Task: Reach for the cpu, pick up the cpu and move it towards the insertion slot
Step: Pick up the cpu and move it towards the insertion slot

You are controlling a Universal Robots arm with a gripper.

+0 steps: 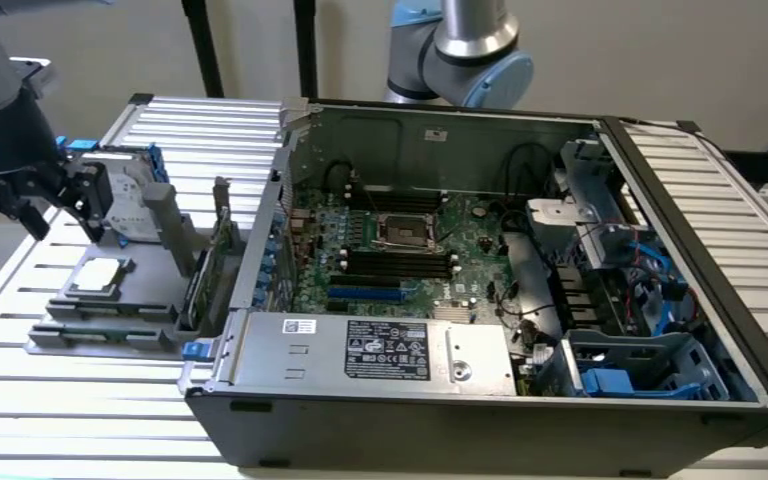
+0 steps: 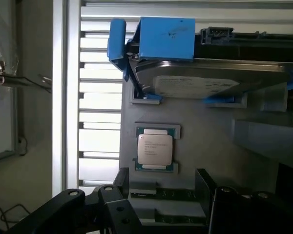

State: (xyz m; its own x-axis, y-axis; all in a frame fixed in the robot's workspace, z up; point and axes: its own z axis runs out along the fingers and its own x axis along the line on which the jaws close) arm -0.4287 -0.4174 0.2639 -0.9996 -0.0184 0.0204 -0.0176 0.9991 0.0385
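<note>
Jaws spread wide and empty, near the cpu's holder.
My gripper hangs beside the upright hard drive with blue rails, which stands just past the cpu. The cpu lies flat in a recess of the grey fixture, metal top up, slightly longer one way than the other. The insertion slot sits well apart inside the open computer case on the slatted metal table.

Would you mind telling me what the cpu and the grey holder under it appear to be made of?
The cpu: its top looks like matte silvery metal with faint printing, and its thin green edge suggests circuit board. The holder is uniformly dull grey with no shine, probably plastic, though painted metal is possible.
</note>
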